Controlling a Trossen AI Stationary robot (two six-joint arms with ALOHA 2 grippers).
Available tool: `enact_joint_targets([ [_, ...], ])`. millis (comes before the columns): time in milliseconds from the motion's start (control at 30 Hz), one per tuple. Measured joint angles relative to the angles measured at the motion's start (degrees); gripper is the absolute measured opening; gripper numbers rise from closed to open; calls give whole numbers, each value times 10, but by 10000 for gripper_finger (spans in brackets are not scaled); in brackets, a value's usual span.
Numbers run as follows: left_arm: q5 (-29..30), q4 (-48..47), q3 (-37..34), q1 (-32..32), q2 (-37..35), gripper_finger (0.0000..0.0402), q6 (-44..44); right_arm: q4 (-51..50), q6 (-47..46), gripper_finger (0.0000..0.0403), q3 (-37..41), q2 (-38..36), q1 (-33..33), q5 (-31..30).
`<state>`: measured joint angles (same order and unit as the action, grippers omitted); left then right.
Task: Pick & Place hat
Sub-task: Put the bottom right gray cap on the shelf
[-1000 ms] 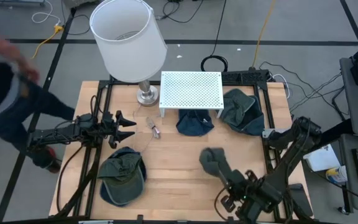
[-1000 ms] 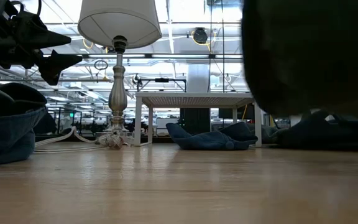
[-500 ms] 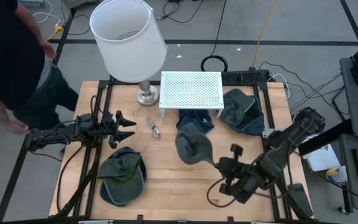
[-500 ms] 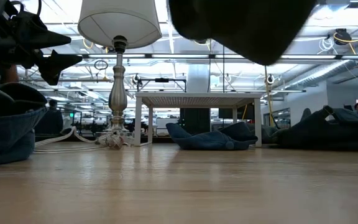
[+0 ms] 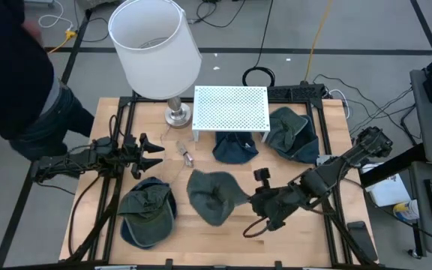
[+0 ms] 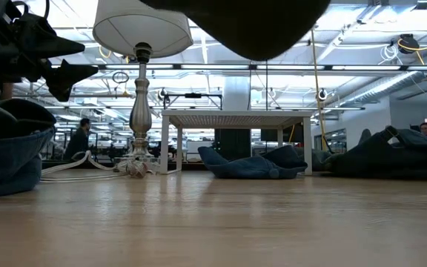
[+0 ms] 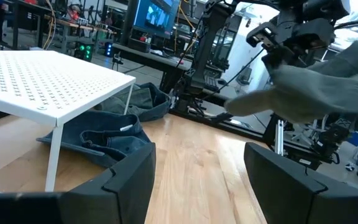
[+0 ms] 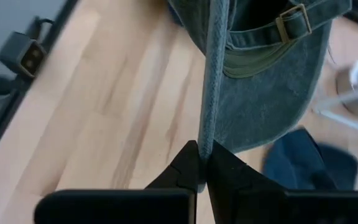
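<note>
- The hat (image 5: 212,196), a grey-green cap, hangs above the wooden table (image 5: 223,232) near its middle, clear of the boards; in the low view its dark underside (image 6: 250,26) fills the top of the frame with open air beneath it.
- The right gripper (image 5: 252,200) sits at the hat's 3 o'clock edge, its arm reaching in from the table's right side. The right wrist view shows its two fingers (image 8: 188,167) pressed together on the thin edge of the brim, the strap and buckle (image 8: 291,17) dangling beyond.
- At the hat's 9 o'clock, just beside it, a second green cap (image 5: 148,211) lies on the table.
- At the hat's 12 o'clock, a dark blue cap (image 5: 235,147) lies under the front edge of a white perforated stand (image 5: 230,107); another green-grey cap (image 5: 292,133) rests at 1 o'clock, beside the stand.
- A lamp (image 5: 155,49) with a white shade stands at the hat's 11 o'clock, near the table's far edge.
- The left gripper (image 5: 153,152) waits at the hat's 10 o'clock, above the table's left side, fingers spread apart and holding nothing.
- A person (image 5: 13,75) in dark clothes stands off the table's far left corner.
</note>
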<state>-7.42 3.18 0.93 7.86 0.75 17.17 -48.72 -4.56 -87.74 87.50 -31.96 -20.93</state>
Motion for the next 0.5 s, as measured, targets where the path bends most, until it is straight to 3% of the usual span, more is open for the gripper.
enact_joint_targets([
  [500, 0, 0, 0, 0, 0, 250, 0, 175, 97, 7, 0, -23, 65, 58],
])
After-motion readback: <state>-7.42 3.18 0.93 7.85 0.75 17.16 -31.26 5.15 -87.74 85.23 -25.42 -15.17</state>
